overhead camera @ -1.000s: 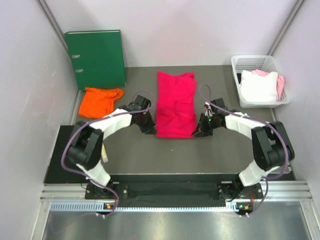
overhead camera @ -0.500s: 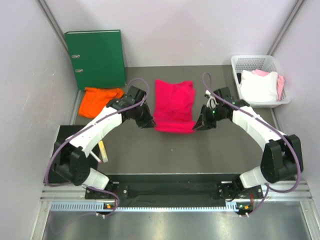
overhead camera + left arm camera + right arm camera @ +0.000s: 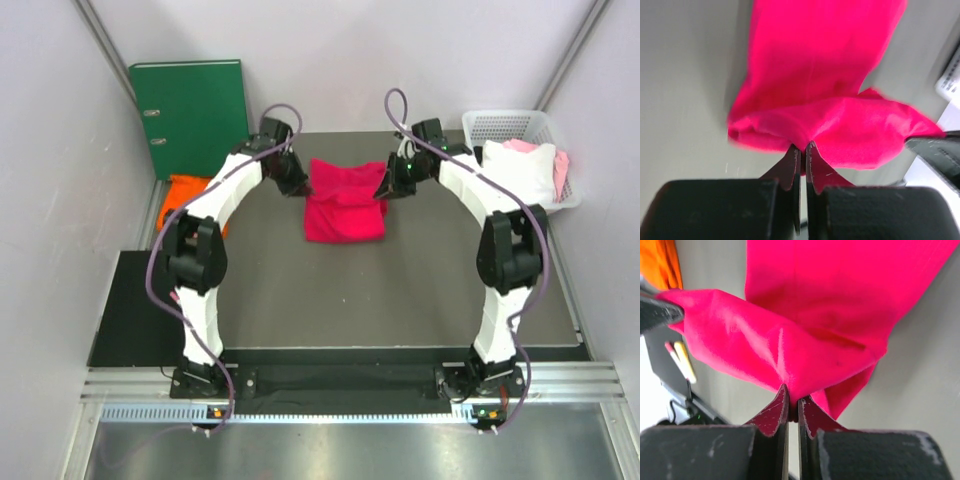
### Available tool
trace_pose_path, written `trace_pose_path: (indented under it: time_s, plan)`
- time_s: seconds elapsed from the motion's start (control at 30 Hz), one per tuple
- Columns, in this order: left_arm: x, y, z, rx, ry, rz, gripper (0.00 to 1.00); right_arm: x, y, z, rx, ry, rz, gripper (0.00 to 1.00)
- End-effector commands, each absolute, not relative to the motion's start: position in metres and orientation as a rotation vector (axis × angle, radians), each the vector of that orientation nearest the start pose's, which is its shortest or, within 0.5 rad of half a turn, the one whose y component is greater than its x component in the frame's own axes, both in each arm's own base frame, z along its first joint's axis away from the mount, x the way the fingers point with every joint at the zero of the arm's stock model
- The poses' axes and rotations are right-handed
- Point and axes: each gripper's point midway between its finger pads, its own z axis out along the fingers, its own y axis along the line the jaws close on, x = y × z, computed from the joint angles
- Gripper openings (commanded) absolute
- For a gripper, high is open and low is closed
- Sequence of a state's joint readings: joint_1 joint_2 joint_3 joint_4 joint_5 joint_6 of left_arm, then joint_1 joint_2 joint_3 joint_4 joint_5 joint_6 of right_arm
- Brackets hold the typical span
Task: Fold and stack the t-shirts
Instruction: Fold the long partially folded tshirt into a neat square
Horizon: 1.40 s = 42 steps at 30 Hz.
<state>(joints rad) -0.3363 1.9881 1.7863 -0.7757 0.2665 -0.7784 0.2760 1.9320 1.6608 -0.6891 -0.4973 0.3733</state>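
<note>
The crimson-pink t-shirt [image 3: 345, 208] lies in the middle of the table, doubled over on itself. Its upper layer is pulled toward the back edge. My left gripper [image 3: 301, 186] is shut on the shirt's left corner, and in the left wrist view its tips [image 3: 803, 146] pinch a fold of the pink cloth [image 3: 825, 75]. My right gripper [image 3: 384, 189] is shut on the right corner, its tips [image 3: 793, 396] biting the cloth [image 3: 830, 305]. The orange t-shirt [image 3: 184, 192] lies crumpled at the far left, partly hidden behind the left arm.
A green ring binder [image 3: 192, 115] leans against the back left wall. A white basket [image 3: 521, 125] at the back right holds white and pink cloth. A black mat [image 3: 130, 310] covers the near left. Pens [image 3: 678, 358] lie on it.
Both grippers have carried the shirt's near edge up and toward the back, folding it over itself. The shirt now looks about half as long.
</note>
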Motion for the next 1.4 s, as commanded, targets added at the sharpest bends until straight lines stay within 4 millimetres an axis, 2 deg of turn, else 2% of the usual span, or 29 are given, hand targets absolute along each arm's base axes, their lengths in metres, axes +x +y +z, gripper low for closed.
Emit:
trace_pose_path:
  time_s: [0.0,0.03,0.1,0.17,0.23,0.27,0.3,0.37,0.4,0.47,0.5,0.53,0.6,0.63,0.67,0.7,0.73,0.77,0.83,0.87,0.93,0.97,1.0,1.07,1.13,1.17,1.27,1.33,1.37]
  plan:
    - [0.482,-0.244,0.175,-0.329,2.538,-0.824,0.0,0.463,0.214,0.163,-0.106,2.488,0.861,0.03]
    - [0.493,-0.247,0.188,-0.305,2.496,-0.851,0.0,0.471,0.213,0.169,-0.103,2.465,0.86,0.03]
    - [0.507,-0.25,0.178,-0.303,2.493,-0.868,0.0,0.485,0.211,0.167,-0.079,2.443,0.861,0.03]
    - [0.519,-0.255,0.184,-0.296,2.453,-0.918,0.0,0.493,0.209,0.163,-0.058,2.432,0.864,0.02]
    - [0.529,-0.257,0.177,-0.317,2.441,-0.956,0.0,0.506,0.206,0.166,-0.04,2.4,0.856,0.03]
    - [0.536,-0.261,0.18,-0.304,2.409,-0.991,0.0,0.511,0.206,0.157,-0.03,2.408,0.854,0.03]
    - [0.541,-0.261,0.172,-0.315,2.411,-1.008,0.0,0.519,0.204,0.161,-0.022,2.386,0.85,0.03]
    - [0.555,-0.265,0.174,-0.323,2.36,-1.055,0.0,0.528,0.203,0.15,0.001,2.389,0.84,0.04]
    - [0.56,-0.265,0.161,-0.338,2.371,-1.083,0.0,0.537,0.2,0.15,0.027,2.368,0.827,0.04]
    - [0.573,-0.266,0.163,-0.359,2.342,-1.117,0.0,0.552,0.196,0.14,0.065,2.342,0.811,0.06]
    - [0.58,-0.264,0.152,-0.378,2.344,-1.129,0.03,0.56,0.193,0.138,0.092,2.326,0.796,0.08]
    - [0.587,-0.263,0.158,-0.383,2.316,-1.151,0.2,0.565,0.193,0.134,0.104,2.318,0.786,0.08]
    - [0.598,-0.255,0.159,-0.4,2.28,-1.16,0.49,0.579,0.191,0.132,0.113,2.269,0.757,0.28]
    - [0.6,-0.25,0.161,-0.403,2.272,-1.143,0.65,0.58,0.19,0.131,0.114,2.259,0.738,0.42]
    - [0.6,-0.246,0.172,-0.395,2.253,-1.127,0.84,0.587,0.189,0.149,0.105,2.187,0.71,0.7]
    - [0.599,-0.241,0.172,-0.396,2.252,-1.105,0.97,0.583,0.185,0.145,0.112,2.19,0.679,0.82]
    - [0.599,-0.236,0.174,-0.374,2.243,-1.071,0.99,0.582,0.182,0.154,0.112,2.165,0.657,0.97]
    - [0.595,-0.232,0.191,-0.352,2.22,-1.056,0.99,0.581,0.178,0.177,0.117,2.117,0.624,1.0]
    - [0.587,-0.222,0.186,-0.345,2.249,-0.995,0.99,0.573,0.172,0.184,0.109,2.118,0.589,1.0]
    - [0.582,-0.218,0.197,-0.331,2.239,-0.981,0.99,0.567,0.168,0.195,0.116,2.116,0.576,1.0]
    - [0.569,-0.212,0.185,-0.317,2.295,-0.936,0.99,0.558,0.165,0.194,0.109,2.134,0.558,1.0]
    - [0.562,-0.212,0.188,-0.305,2.304,-0.933,0.99,0.552,0.165,0.196,0.103,2.147,0.558,1.0]
    - [0.555,-0.208,0.177,-0.311,2.339,-0.907,0.99,0.547,0.164,0.189,0.098,2.169,0.558,1.0]
    - [0.548,-0.205,0.173,-0.299,2.349,-0.882,0.99,0.541,0.164,0.182,0.096,2.195,0.559,0.99]
    - [0.542,-0.205,0.158,-0.309,2.373,-0.894,0.98,0.539,0.165,0.173,0.107,2.217,0.569,1.0]
    - [0.543,-0.21,0.156,-0.293,2.365,-0.924,0.97,0.538,0.167,0.163,0.11,2.241,0.575,1.0]
    - [0.552,-0.218,0.147,-0.301,2.353,-0.979,0.88,0.538,0.171,0.153,0.134,2.272,0.583,1.0]
    - [0.562,-0.225,0.153,-0.291,2.31,-1.024,0.86,0.538,0.172,0.151,0.156,2.28,0.588,1.0]
    - [0.567,-0.226,0.145,-0.299,2.312,-1.031,0.85,0.538,0.174,0.153,0.161,2.273,0.594,1.0]
